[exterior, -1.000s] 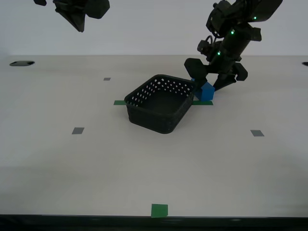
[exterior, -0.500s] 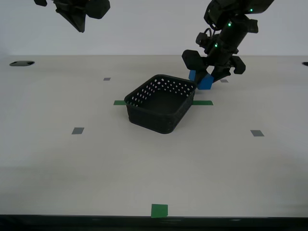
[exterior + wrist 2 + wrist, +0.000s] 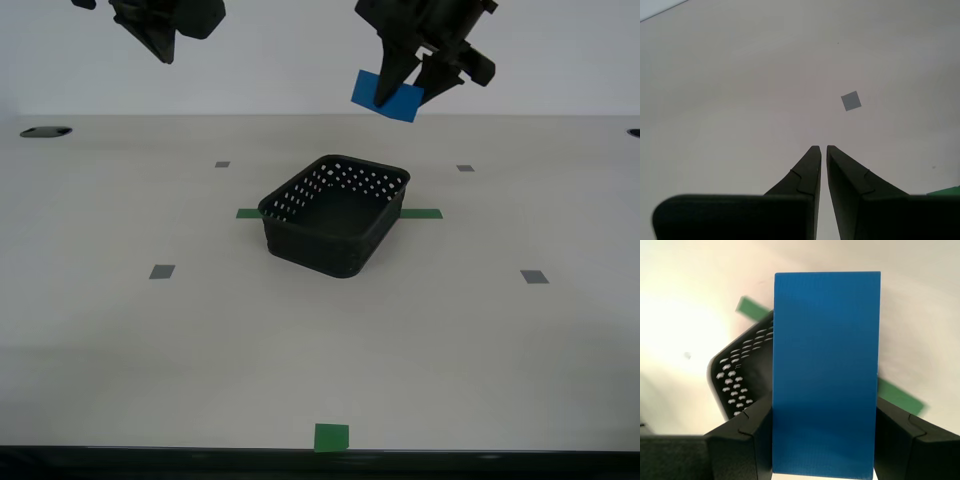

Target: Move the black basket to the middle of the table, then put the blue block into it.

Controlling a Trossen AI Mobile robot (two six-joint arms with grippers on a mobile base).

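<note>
Starting at the exterior view's left, my second gripper (image 3: 160, 35) hangs high above the far left part of the table (image 3: 100, 330), well clear of everything. In its own wrist view its fingers (image 3: 807, 172) are pressed almost together with only a thin slit between them, pinching nothing; under them lies bare tabletop with one grey square marker (image 3: 850, 101), and a sliver of green shows at the frame's edge.

Moving toward the middle, the black basket (image 3: 335, 215) sits on the table about midway between the left and right edges, somewhat nearer the far edge than the near one. It rests across a green tape strip (image 3: 421, 213) whose ends stick out on both sides. A green tape square (image 3: 331, 437) lies at the near edge.

Right of centre, my first gripper (image 3: 405, 85) is raised well above the table, over the far side of the basket, and it pinches the blue block (image 3: 388, 97), tilted, by two opposite faces. Its wrist view shows the block (image 3: 825, 372) filling the gap between both fingers (image 3: 747, 440), with the basket's holed wall (image 3: 737, 382) below, though that background looks blurred.
</note>
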